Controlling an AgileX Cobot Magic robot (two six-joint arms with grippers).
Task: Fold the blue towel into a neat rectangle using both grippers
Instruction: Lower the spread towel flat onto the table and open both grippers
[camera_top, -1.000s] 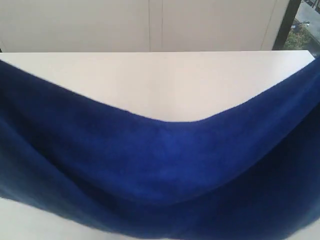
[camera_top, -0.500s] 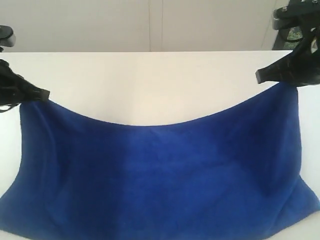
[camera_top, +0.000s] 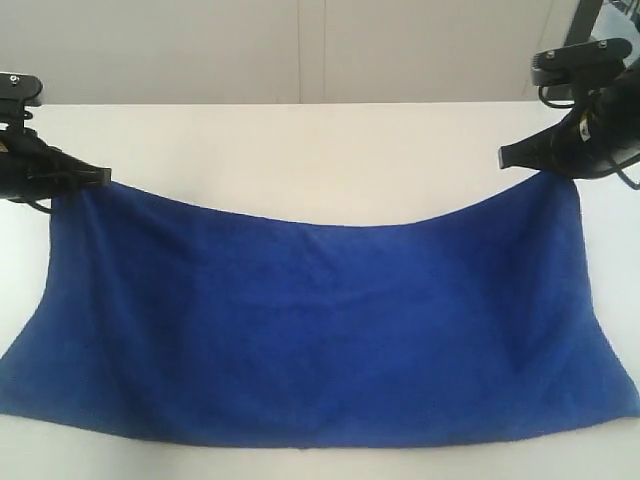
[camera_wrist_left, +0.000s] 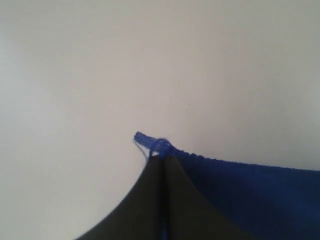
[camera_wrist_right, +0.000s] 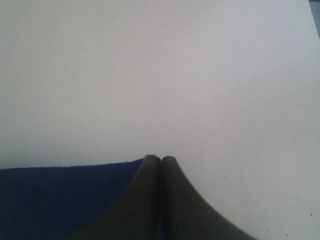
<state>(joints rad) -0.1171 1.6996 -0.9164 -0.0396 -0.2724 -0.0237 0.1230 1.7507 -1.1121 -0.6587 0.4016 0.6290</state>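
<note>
The left end effector (camera_top: 100, 177) and the right end effector (camera_top: 505, 157) are each pinched tight on a far corner of the blue towel (camera_top: 320, 330) over the white worktop (camera_top: 320, 140), apparently to stretch that hem level for a clean fold. The cloth lies broadside to the exterior camera, its long axis running from arm to arm. Its far edge sags mid-span and its near edge rests on the worktop.
</note>
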